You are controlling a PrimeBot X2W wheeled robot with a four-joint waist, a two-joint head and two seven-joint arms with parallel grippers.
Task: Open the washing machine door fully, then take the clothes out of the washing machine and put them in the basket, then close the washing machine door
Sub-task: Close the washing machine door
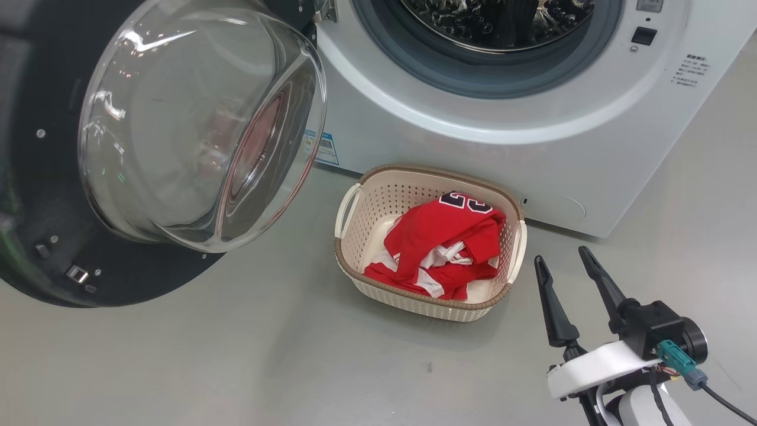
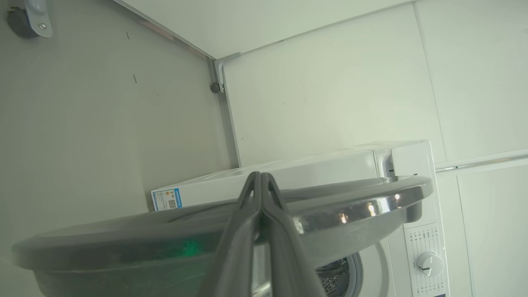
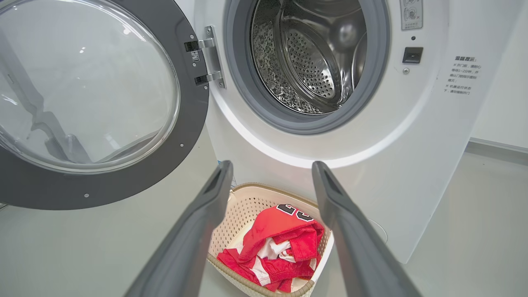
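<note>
Washing machine door (image 1: 35, 195) swung wide; drum (image 3: 313, 62) looks empty. Clothes (image 1: 440, 242) heaped in basket (image 1: 372, 213), on floor (image 1: 236, 355) below washing machine (image 1: 449, 142) mouth for short drop. Right end effector (image 1: 562, 257) spread, empty. Left end effector (image 2: 261, 181) pinched closed, empty, behind door rim, likely to push.

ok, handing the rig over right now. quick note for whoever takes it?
Left gripper: jaws shut, nothing held, at the outer rim of the washing machine door; contact unclear.
Right gripper: jaws open, empty, to the right of the basket.
Done: door swung wide open. The red clothes lie in the basket, which sits on the floor in front of the washing machine. The visible part of the drum shows no clothes.
Left: close the door.
</note>
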